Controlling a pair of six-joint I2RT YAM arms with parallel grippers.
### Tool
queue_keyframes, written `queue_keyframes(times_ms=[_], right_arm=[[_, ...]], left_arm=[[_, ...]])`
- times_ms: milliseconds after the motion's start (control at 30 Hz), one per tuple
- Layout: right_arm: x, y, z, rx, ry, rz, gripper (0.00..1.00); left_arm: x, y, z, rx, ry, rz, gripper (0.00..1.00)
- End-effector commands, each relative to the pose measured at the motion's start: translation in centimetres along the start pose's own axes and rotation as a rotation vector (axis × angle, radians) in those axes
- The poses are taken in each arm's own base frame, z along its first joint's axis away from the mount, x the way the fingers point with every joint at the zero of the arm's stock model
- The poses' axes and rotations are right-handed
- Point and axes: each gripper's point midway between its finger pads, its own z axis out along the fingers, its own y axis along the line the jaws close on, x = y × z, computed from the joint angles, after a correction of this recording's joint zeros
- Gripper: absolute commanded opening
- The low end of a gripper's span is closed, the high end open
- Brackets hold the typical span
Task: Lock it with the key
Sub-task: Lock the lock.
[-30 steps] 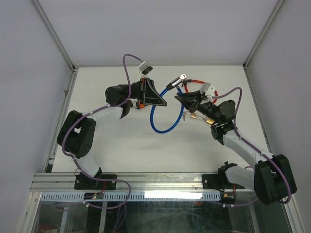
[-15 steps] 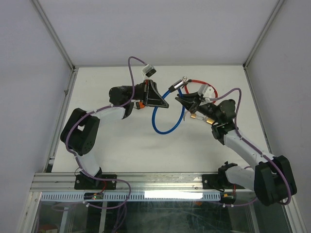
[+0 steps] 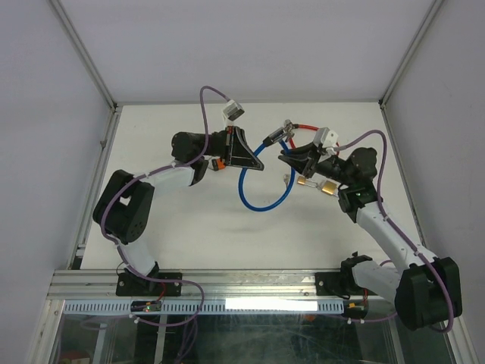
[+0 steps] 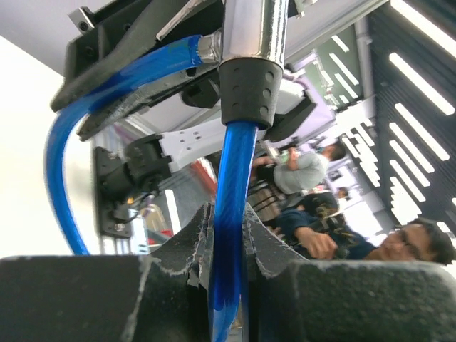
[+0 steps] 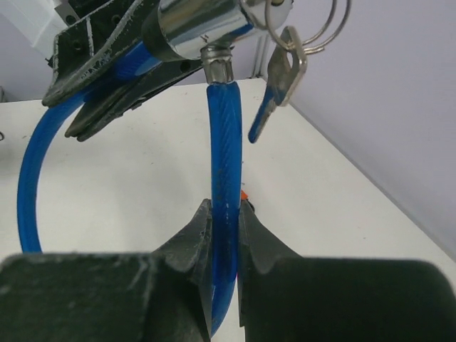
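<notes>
A blue cable lock point(image 3: 261, 199) hangs in a loop above the table, held by both grippers. My left gripper point(image 3: 258, 161) is shut on the cable point(image 4: 229, 214) just below the black sleeve point(image 4: 249, 85) and chrome end. My right gripper point(image 3: 285, 158) is shut on the cable point(image 5: 224, 178) below the chrome lock barrel point(image 5: 199, 25). The key point(image 5: 278, 85) dangles from a ring at the barrel's end, and it hangs free as a small key point(image 3: 286, 180) in the top view. The two cable ends meet at the chrome barrel point(image 3: 279, 133) between the grippers.
A red cable point(image 3: 307, 127) lies on the table behind the right gripper. A brass-coloured piece point(image 3: 308, 183) shows under the right wrist. The white table point(image 3: 189, 227) is walled at the left point(image 3: 98, 167), right point(image 3: 398, 152) and back.
Both arms have shifted slightly, the left wrist moving down and to the right and the right wrist moving to the right. The lock's chrome end sits a little further right. Both grips are unchanged.
</notes>
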Motion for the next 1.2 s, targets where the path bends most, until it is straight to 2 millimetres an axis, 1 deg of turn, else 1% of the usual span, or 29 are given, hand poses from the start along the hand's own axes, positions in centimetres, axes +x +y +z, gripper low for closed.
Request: queue_keyframes(times_ms=[0,67,100,133,167,233,300,367,467,533,600,667,767,933,967,1000,1033,1167], right_arm=[[-4.9,4.5,0.0,-0.242,-0.089,-0.070,0.00],[-4.0,6.8,0.0,-0.341,-0.063,-0.061,0.00],[-3.6,7.5,0.0,-0.370,-0.049,-0.069,0.00],[-3.6,7.8,0.0,-0.377,-0.041,-0.076,0.00],[-3.7,7.6,0.0,-0.371,-0.035,-0.071,0.00],[-4.2,6.7,-0.1,-0.330,-0.017,-0.054,0.00],[-4.8,5.6,-0.4,-0.289,-0.014,-0.025,0.00],[-5.3,5.0,-0.9,-0.261,-0.025,0.022,0.00],[-6.0,4.5,-1.4,-0.245,-0.058,0.063,0.00],[-6.1,5.0,-1.5,-0.273,-0.065,0.093,0.00],[-5.6,6.4,-1.4,-0.334,-0.075,0.126,0.00],[-5.3,7.8,-0.9,-0.380,-0.078,0.122,0.00],[-4.9,8.1,-0.3,-0.386,-0.059,0.133,0.00],[-4.2,7.5,0.1,-0.350,-0.046,0.170,0.00],[-4.1,7.2,0.2,-0.337,-0.045,0.191,0.00],[-3.9,7.0,0.3,-0.326,-0.046,0.205,0.00],[-3.6,6.8,0.4,-0.314,-0.045,0.217,0.00],[-2.9,6.5,0.6,-0.304,-0.041,0.232,0.00]], left_arm=[[-0.8,0.7,-0.2,-0.085,-0.008,0.060,0.00],[-1.1,1.5,-0.2,-0.136,-0.006,0.070,0.00],[-1.2,1.8,-0.2,-0.157,-0.003,0.084,0.00],[-1.3,1.9,-0.2,-0.175,0.002,0.094,0.00],[-1.4,2.0,-0.2,-0.192,0.008,0.111,0.00],[-1.7,2.0,-0.3,-0.228,0.020,0.140,0.00],[-2.0,2.5,-0.5,-0.281,0.031,0.166,0.00],[-2.2,3.0,-0.9,-0.333,0.037,0.209,0.00],[-2.6,2.9,-1.2,-0.376,0.030,0.233,0.00],[-3.0,3.4,-1.5,-0.431,0.023,0.256,0.00],[-3.7,4.4,-2.2,-0.532,-0.006,0.271,0.00],[-4.2,4.5,-2.6,-0.574,-0.017,0.307,0.00],[-4.7,3.7,-2.8,-0.594,-0.027,0.364,0.00],[-5.3,1.9,-2.9,-0.616,-0.035,0.517,0.00],[-5.3,1.9,-2.9,-0.625,-0.032,0.553,0.00],[-5.2,1.1,-2.8,-0.628,-0.034,0.602,0.00],[-5.2,0.7,-2.8,-0.632,-0.036,0.645,0.00],[-4.7,-0.2,-2.4,-0.630,-0.046,0.741,0.00]])
